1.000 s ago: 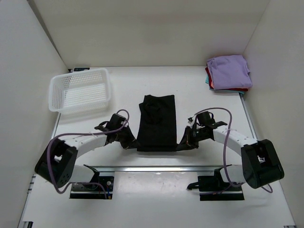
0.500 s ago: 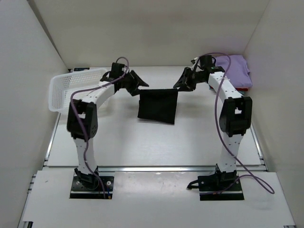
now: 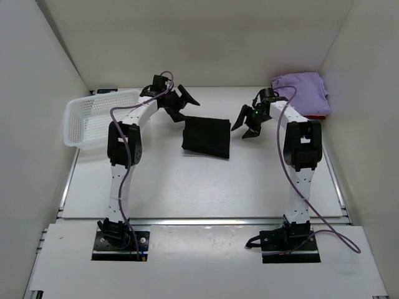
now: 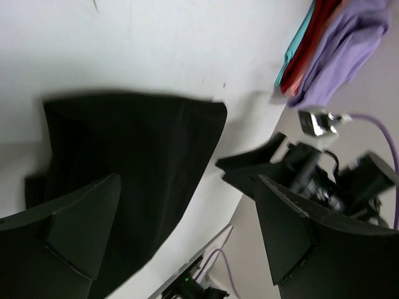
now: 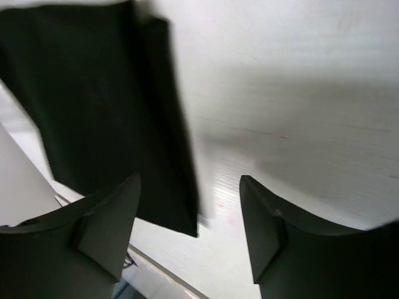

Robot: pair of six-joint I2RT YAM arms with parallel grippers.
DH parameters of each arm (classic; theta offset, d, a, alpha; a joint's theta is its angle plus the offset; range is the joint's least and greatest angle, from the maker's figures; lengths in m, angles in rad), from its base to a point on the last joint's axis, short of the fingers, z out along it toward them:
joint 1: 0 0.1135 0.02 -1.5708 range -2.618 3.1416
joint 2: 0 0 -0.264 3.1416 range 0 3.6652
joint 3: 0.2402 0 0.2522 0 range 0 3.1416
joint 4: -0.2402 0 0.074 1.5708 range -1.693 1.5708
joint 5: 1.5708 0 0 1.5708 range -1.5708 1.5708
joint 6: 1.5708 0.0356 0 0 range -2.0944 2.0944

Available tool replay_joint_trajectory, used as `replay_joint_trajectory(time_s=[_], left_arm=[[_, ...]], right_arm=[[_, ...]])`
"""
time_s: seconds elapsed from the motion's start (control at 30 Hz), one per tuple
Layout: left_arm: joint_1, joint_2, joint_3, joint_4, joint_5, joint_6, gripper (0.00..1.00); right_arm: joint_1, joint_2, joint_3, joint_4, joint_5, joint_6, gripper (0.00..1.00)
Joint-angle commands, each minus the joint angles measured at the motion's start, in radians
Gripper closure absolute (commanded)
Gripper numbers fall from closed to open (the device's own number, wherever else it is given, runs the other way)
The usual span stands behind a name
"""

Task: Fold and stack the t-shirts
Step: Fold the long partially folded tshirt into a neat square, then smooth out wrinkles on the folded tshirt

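Note:
The black t-shirt (image 3: 206,137) lies folded into a rectangle at the middle back of the table, and shows in the left wrist view (image 4: 131,156) and the right wrist view (image 5: 93,112). My left gripper (image 3: 182,108) hovers open just off its back left corner, nothing between the fingers (image 4: 187,237). Just off the shirt's right edge, my right gripper (image 3: 243,129) is open and empty too (image 5: 190,218). A stack of folded t-shirts (image 3: 301,94), lavender over red and teal edges, sits at the back right corner (image 4: 340,47).
A white mesh basket (image 3: 103,117) stands at the back left, beside the left arm. White walls close in the back and both sides. A metal rail (image 3: 206,220) runs across the near edge.
Both grippers carried the shirt's near edge up and back over itself, halving it. They then opened and let go, and now hang just off the folded shirt.

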Motion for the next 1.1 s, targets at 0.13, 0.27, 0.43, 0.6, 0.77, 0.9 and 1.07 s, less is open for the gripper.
replay_joint_trajectory(time_s=[0.13, 0.27, 0.43, 0.6, 0.77, 0.9, 1.07], left_arm=[[-0.029, -0.334, -0.316, -0.038, -0.004, 0.123, 0.01], [-0.04, -0.393, -0.324, -0.058, 0.004, 0.166, 0.01], [-0.083, -0.363, -0.483, 0.239, 0.192, -0.02, 0.02], [-0.165, -0.322, -0.611, 0.218, 0.245, -0.057, 0.01], [-0.141, -0.276, -0.665, -0.042, 0.113, 0.095, 0.01], [-0.097, -0.253, -0.592, 0.013, 0.142, 0.068, 0.01], [-0.043, -0.357, -0.617, 0.505, 0.297, -0.289, 0.01]], right_arm=[[0.059, 0.076, 0.024, 0.08, -0.003, -0.021, 0.36], [0.114, 0.156, 0.118, 0.06, -0.003, -0.022, 0.36], [0.153, 0.206, 0.146, 0.037, -0.006, -0.004, 0.38], [0.165, 0.216, 0.137, 0.012, 0.051, -0.01, 0.38], [0.166, 0.213, 0.109, 0.022, 0.068, 0.002, 0.49], [0.156, 0.246, 0.181, -0.04, 0.055, 0.007, 1.0], [0.124, 0.245, 0.3, -0.113, 0.103, -0.039, 1.0]])
